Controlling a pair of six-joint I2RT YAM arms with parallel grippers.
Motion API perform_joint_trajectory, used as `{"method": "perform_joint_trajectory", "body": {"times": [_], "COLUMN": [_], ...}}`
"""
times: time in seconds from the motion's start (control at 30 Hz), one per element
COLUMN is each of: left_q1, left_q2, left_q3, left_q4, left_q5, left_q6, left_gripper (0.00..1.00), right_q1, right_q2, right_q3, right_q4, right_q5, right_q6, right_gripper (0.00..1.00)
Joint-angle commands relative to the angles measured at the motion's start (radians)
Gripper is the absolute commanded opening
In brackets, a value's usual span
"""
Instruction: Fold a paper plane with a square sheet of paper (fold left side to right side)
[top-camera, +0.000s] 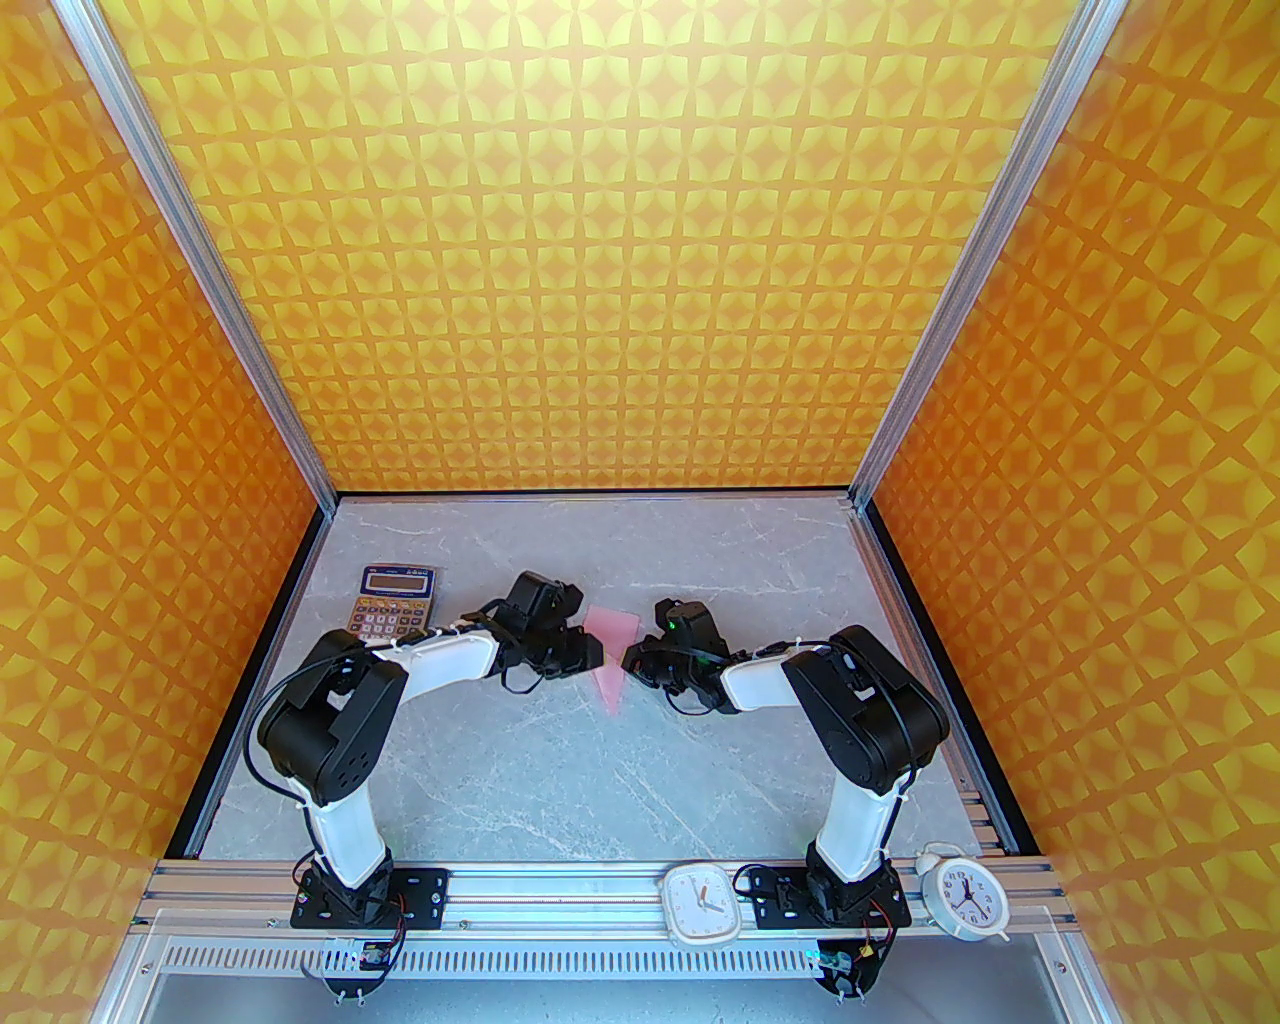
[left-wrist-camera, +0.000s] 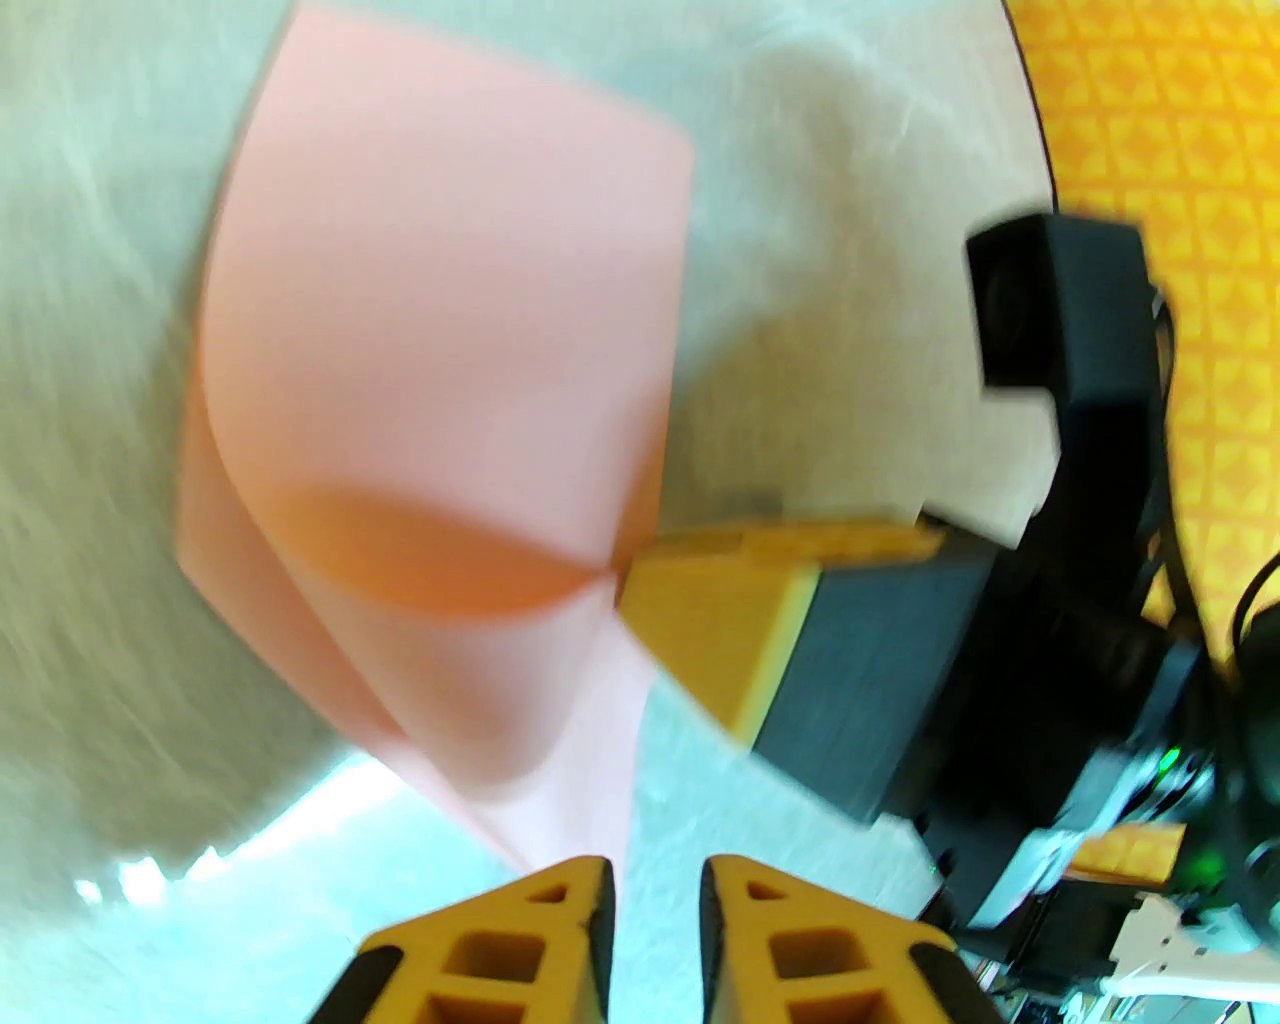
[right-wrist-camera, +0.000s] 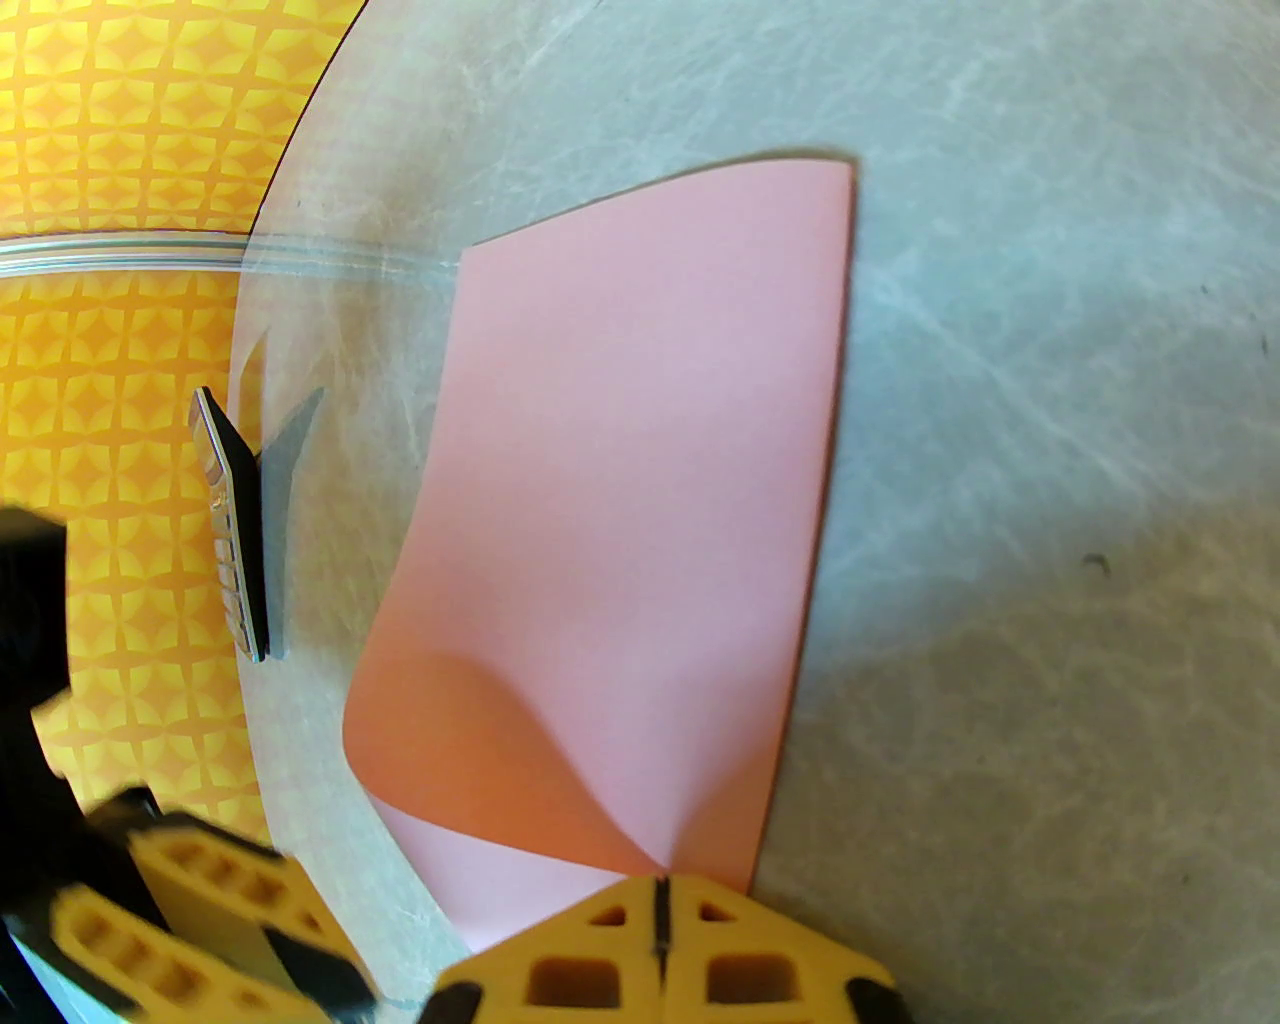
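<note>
1. Top view: a thin pale-pink paper sheet lies mid-table on the grey marbled table. It sits between the left gripper and the right gripper. A gold, orange-keyed calculator sits to the far left.
2. Left wrist: the left gripper's fingers stand slightly apart. The sheet's edge reaches their tips; I cannot tell if it touches them.
3. Right wrist: the right gripper's fingers are pressed together, pinching the sheet's right edge, where a layer curls up.

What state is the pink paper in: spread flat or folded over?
Folded over, loosely: the square sheet of paper lies doubled, its upper layer bulging near the corner pinched by the shut right claw.
</note>
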Motion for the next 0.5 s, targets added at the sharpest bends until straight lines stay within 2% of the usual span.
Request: {"method": "perform_joint_trajectory", "body": {"times": [0.0, 0.23, 0.47], "left_q1": [0.001, 0.0, 0.001], "left_q2": [0.059, 0.093, 0.125], "left_q3": [0.041, 0.045, 0.033], "left_q4": [0.015, -0.005, -0.057], "left_q5": [0.006, 0.002, -0.053], "left_q6": [-0.012, -0.004, 0.008], "left_gripper": [0.21, 0.21, 0.2], "right_q1": [-0.001, -0.001, -0.002], "right_q2": [0.042, 0.044, 0.045], "right_q3": [-0.001, -0.002, -0.002], "right_q4": [-0.037, -0.031, -0.028], "right_q5": [0.024, 0.026, 0.026], "right_q6": [-0.018, -0.014, -0.013], "right_gripper": [0.0, 0.0, 0.0]}}
